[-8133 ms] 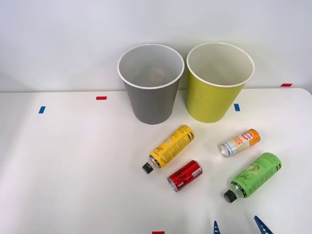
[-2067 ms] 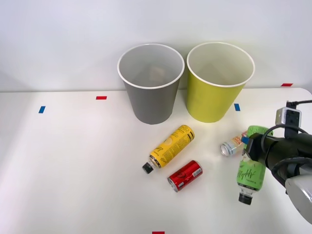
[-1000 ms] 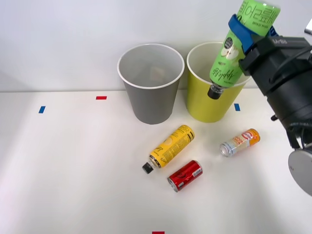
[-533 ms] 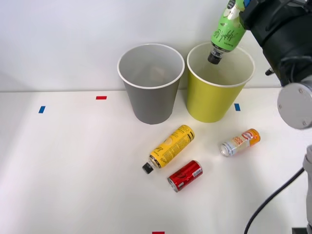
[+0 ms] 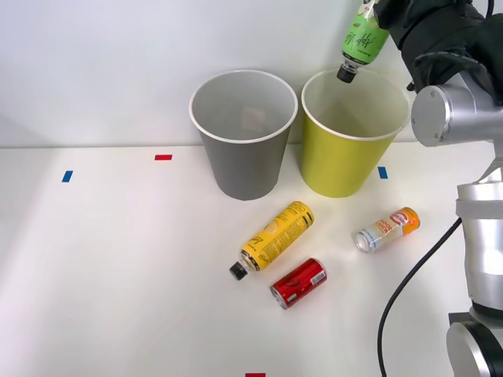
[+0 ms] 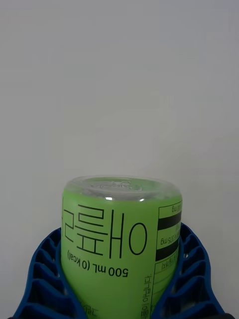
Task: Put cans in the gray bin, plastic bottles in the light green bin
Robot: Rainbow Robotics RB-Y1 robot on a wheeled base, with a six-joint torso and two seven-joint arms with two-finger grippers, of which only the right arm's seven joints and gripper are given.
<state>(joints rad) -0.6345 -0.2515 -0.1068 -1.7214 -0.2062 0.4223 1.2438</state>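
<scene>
At the upper right of the front view, the right gripper point(image 5: 376, 8) holds the green-label bottle point(image 5: 362, 43) tilted cap-down in the air, its black cap just above the far rim of the light green bin point(image 5: 346, 161). In the wrist view the two blue ribbed fingers point(image 6: 42, 279) pinch the green-label bottle point(image 6: 119, 249) from both sides, wrapped around its label, with the clear bottom end of the bottle pointing away from the camera toward a plain pale wall.

The light green bin stands upright at upper centre-right on the white tabletop point(image 5: 118, 275), and the gray bin point(image 5: 242, 161) stands upright just beside it on the left, the two close but with a narrow gap between them. Both show pale insides and white rims.

In front of the bins, near the middle of the frame, the yellow-label bottle point(image 5: 275, 238) lies on its side on a diagonal, its black cap toward the lower left. Just below and to its right lies the red can point(image 5: 299, 283), also on its side, close to the bottle but apart from it. The orange-and-white can point(image 5: 386, 228) lies on its side farther right, well apart from the red can, its silver end toward the lower left. A black cable point(image 5: 409, 290) hangs by the robot's arm at the right edge.
</scene>
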